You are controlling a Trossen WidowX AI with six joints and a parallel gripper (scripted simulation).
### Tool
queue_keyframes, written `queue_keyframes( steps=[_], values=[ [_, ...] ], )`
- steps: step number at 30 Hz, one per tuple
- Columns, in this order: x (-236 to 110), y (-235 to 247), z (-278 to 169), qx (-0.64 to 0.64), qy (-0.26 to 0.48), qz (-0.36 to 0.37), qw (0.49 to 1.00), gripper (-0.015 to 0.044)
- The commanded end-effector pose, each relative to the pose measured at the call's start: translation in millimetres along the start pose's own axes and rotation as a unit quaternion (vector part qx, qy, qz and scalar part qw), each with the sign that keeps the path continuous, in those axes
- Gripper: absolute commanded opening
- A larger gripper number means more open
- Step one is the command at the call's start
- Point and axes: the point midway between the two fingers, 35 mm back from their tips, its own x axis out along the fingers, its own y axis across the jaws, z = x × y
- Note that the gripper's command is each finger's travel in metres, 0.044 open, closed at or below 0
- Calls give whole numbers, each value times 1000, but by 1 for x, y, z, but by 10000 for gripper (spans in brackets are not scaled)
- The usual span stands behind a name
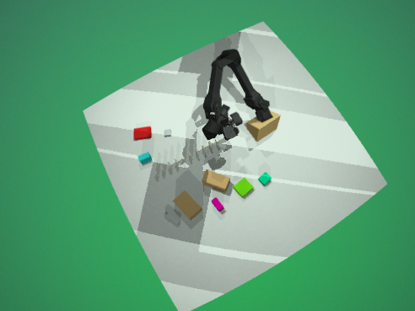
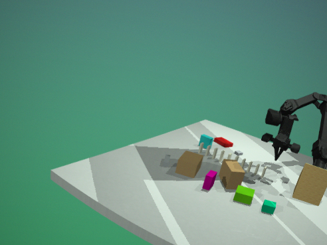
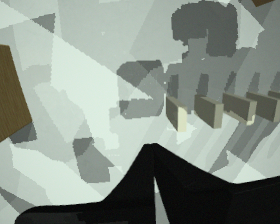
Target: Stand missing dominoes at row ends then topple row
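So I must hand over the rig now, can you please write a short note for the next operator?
Gripper: shut, holding nothing, fingertips pointing down just beyond the near end of the row, not touching it.
Row of dominoes: all standing, running from the cyan block toward the arm. The end domino shows just ahead of the closed fingertips in the wrist view.
Done: no loose domino is visible, so the row seems complete.
Left: gently push only that end domino along the row so the whole row falls. Keep off the tan boxes beside it.
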Motion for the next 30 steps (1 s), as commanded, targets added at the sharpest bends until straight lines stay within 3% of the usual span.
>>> queue_keyframes(
  steps=[1,14,21,30],
  values=[
    [0,0,0,-1,1,-1,1000,0],
    [3,0,0,-1,1,0,1000,0],
    [79,1,0,-1,3,-1,1000,0],
    [81,-1,0,-1,3,-1,1000,0]
  ],
)
